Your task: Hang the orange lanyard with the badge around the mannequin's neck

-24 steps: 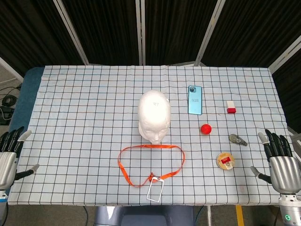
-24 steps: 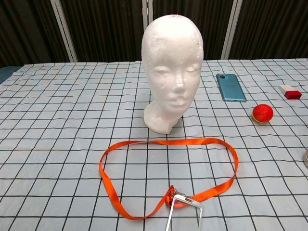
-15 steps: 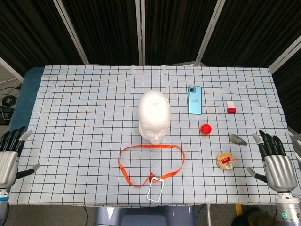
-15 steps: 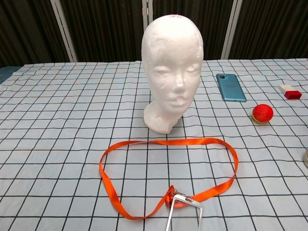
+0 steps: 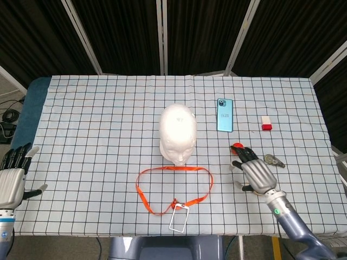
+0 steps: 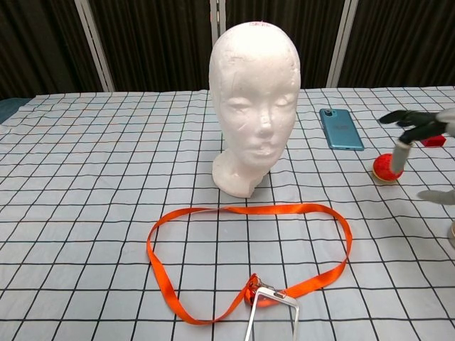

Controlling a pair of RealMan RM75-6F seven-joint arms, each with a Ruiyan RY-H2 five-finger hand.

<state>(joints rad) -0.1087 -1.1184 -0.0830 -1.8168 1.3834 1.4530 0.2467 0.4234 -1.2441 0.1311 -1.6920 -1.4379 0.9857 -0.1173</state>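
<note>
Lanyard lay flat in a loop in front of the head, badge nearest the robot. Right hand spread, empty, beside it; left hand spread, off to the side. Best pinch the strap's far edge, both sides.

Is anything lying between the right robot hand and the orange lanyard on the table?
Nothing visible. Only bare checkered cloth separates the right robot hand from the orange lanyard; the red ball sits beside the hand, away from that path.
</note>
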